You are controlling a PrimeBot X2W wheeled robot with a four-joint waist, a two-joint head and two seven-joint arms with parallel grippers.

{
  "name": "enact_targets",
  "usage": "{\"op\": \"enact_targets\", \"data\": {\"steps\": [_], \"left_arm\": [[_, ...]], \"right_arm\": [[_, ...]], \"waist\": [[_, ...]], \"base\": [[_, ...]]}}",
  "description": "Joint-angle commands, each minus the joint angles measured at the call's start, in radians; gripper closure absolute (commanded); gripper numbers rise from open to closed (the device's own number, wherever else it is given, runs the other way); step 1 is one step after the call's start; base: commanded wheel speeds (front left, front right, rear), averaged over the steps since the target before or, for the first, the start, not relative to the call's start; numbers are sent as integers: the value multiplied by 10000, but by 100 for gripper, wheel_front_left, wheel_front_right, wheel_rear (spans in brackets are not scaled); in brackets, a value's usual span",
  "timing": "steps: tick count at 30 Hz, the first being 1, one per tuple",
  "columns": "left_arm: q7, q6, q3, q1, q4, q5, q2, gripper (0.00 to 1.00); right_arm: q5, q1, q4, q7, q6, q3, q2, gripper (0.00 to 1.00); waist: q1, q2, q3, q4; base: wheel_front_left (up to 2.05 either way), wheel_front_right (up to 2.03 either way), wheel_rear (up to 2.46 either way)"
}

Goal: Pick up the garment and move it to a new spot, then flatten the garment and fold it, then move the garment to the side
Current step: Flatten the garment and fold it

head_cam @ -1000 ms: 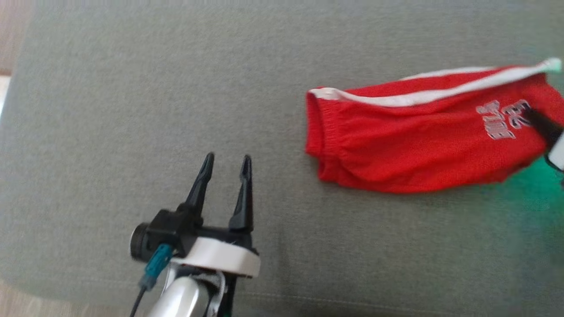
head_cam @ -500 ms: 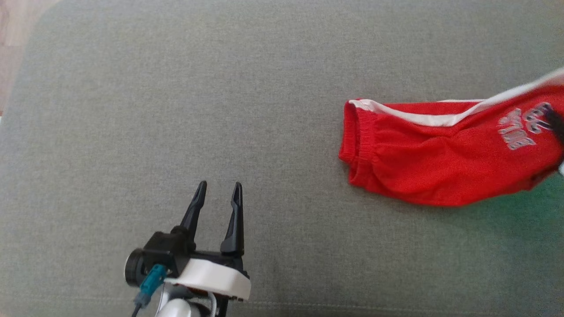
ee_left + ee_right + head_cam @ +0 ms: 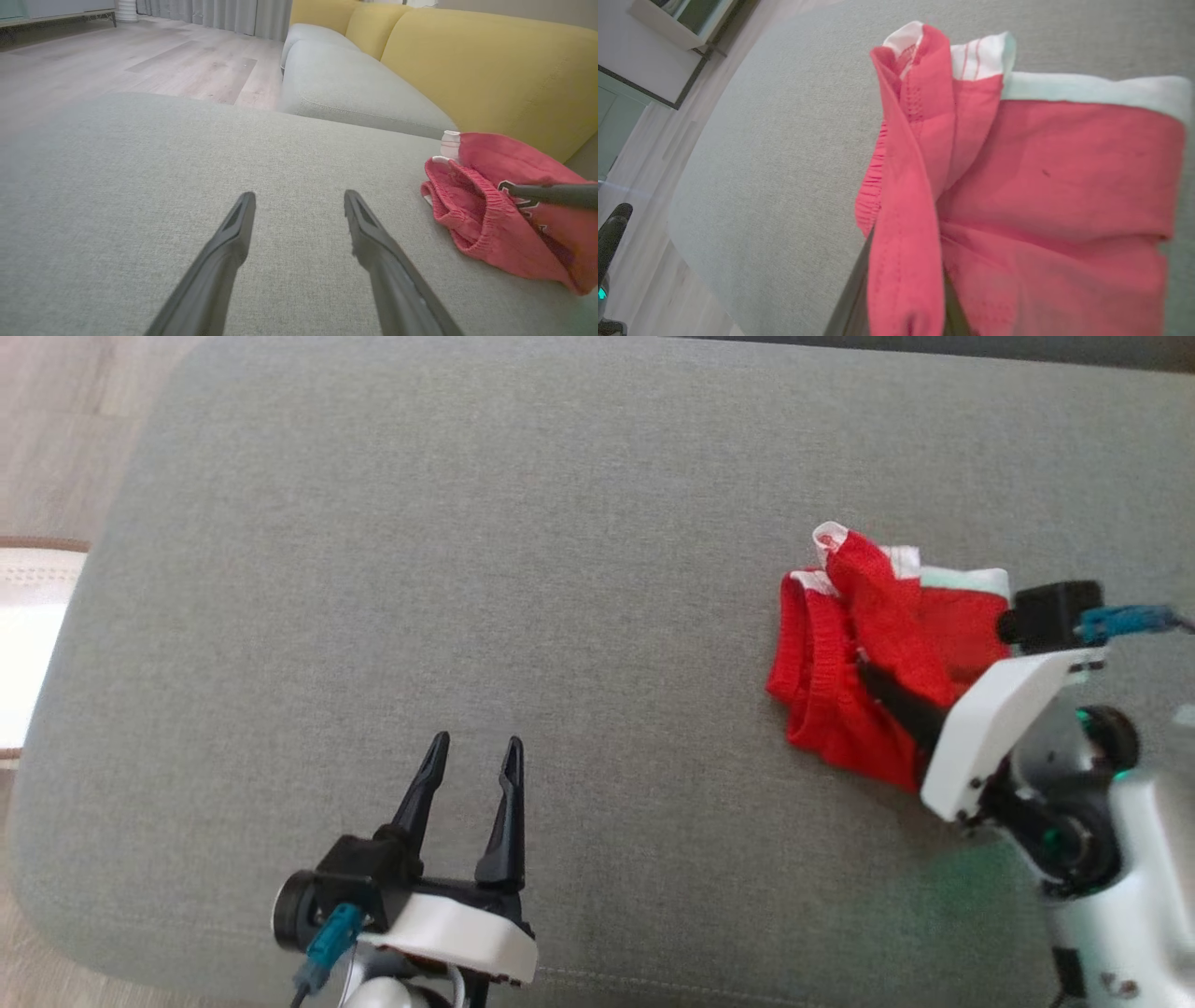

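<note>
The red garment (image 3: 822, 709) is gripped, bunched, by the closed right claw (image 3: 864, 669) on the right of the sofa cushion (image 3: 467, 551); the open left claw (image 3: 473, 747) is positioned well apart leftward

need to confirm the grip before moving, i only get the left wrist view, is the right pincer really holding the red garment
observer: yes. in the right wrist view a fold of the red garment runs down into the right pincer, which is shut on it.
operator: is it lying flat
observer: no. in the head view one flap is doubled back over the rest, white trim at the far edge.
operator: where does that arm come in
observer: from the head view's lower right; its white wrist covers the garment's right end.
</note>
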Motion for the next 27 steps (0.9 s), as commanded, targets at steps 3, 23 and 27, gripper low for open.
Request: {"op": "enact_targets", "data": {"steps": [3, 23, 27], "left_arm": [[-80, 158, 233, -105, -270, -123, -73, 0], [-80, 245, 131, 107, 45, -211, -75, 0], [-80, 200, 288, 238, 142, -169, -75, 0]], "right_arm": [[-304, -114, -50, -401, 67, 256, 343, 100], [72, -486, 1066, -2769, 67, 821, 1606, 0], [-66, 43, 682, -3375, 67, 1139, 1615, 0]], "waist": [[0, 0, -114, 104], [0, 0, -862, -351], [0, 0, -1272, -579]], "base": [[0, 0, 0], [0, 0, 0], [0, 0, 0]]}}
